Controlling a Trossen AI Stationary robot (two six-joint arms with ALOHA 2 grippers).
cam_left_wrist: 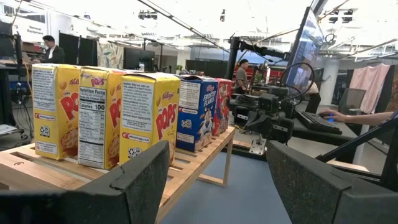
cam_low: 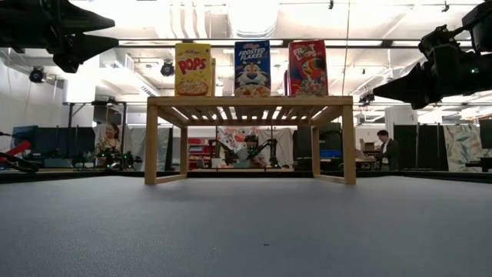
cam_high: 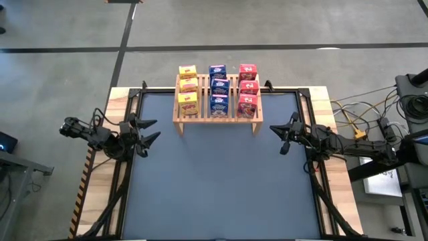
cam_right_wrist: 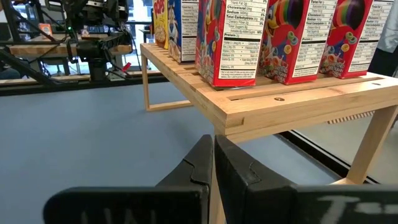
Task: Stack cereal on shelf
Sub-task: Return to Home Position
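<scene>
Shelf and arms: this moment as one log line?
shelf: nine cereal boxes on it, sorted by colour | left pincer: open, empty, off shelf | right pincer: shut, empty, off shelf

The light wooden shelf (cam_high: 231, 118) stands at the far edge of the desk (cam_high: 214, 181). Nine small cereal boxes stand upright on its slats in three lines: yellow boxes (cam_high: 188, 87) left, blue boxes (cam_high: 219, 87) in the middle, red boxes (cam_high: 248, 88) right.

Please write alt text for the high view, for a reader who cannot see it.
Top-down view: a wooden slatted rack at the far edge of a dark tabletop holds nine cereal boxes in three lines, yellow boxes, blue boxes and red boxes. The left gripper, jaws open, and the right gripper, jaws shut, wait at its sides.
</scene>
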